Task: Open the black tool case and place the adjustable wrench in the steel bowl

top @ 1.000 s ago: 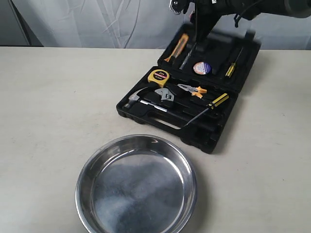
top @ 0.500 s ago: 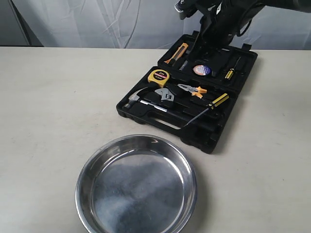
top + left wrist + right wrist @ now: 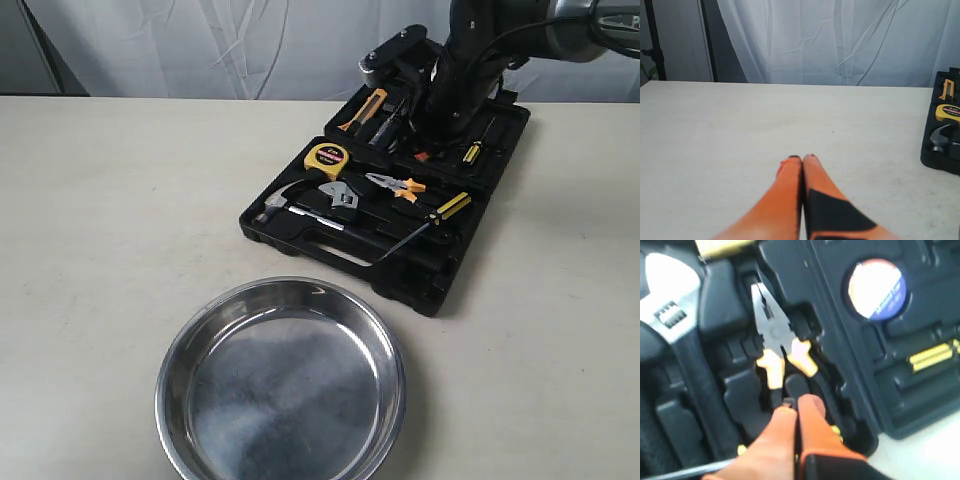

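The black tool case (image 3: 420,285) lies open on the table, lid flat at the back. The adjustable wrench (image 3: 340,196) rests in its slot in the front half, between a hammer (image 3: 285,203) and pliers (image 3: 395,185). My right gripper (image 3: 422,152) hangs shut and empty over the case's hinge area. In the right wrist view its tips (image 3: 797,402) hover just above the pliers' handles (image 3: 777,367), with the wrench (image 3: 670,305) off to one side. The steel bowl (image 3: 280,390) sits empty in front of the case. My left gripper (image 3: 801,159) is shut above bare table.
The case also holds a yellow tape measure (image 3: 326,157), a yellow-handled screwdriver (image 3: 425,222), a round tape roll (image 3: 875,287), a utility knife (image 3: 362,108) and a small screwdriver (image 3: 472,150). White curtain hangs behind the table. The left wrist view catches the case's edge (image 3: 940,157).
The lid dropped from tilted to flat. The right arm came down from above the lid to hover low over the case, its gripper shut.
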Controlling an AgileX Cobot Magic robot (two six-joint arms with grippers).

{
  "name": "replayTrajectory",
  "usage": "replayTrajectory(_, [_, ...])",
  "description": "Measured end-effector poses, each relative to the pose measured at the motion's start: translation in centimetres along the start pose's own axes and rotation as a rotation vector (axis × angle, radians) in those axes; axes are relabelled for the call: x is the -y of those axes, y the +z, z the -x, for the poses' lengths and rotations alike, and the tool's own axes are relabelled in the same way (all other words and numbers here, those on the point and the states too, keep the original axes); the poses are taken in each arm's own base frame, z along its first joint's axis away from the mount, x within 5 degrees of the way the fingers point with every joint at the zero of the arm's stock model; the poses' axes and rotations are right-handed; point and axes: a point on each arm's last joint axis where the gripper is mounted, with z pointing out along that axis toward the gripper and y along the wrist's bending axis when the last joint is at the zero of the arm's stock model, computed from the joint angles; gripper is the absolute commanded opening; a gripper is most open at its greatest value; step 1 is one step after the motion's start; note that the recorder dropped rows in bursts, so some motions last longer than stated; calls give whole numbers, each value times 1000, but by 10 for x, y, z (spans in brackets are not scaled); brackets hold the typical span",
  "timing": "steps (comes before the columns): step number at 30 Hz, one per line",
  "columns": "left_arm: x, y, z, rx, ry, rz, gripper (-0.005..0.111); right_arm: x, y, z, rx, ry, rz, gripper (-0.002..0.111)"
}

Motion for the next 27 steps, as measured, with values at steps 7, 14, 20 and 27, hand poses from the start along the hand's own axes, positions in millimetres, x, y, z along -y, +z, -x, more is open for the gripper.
replayTrajectory(7, [0,0,0,0,0,0,0,0,9,-13,-219,-128,43,1])
replayTrajectory(14, [0,0,0,0,0,0,0,2,13,-6,-144,-323,30,38])
replayTrajectory(20, [0,0,0,0,0,0,0,-1,13,-5,-130,-317,57,38])
replayTrajectory(27, [0,0,0,0,2,0,0,-10,10,-15,-210,-482,188,38])
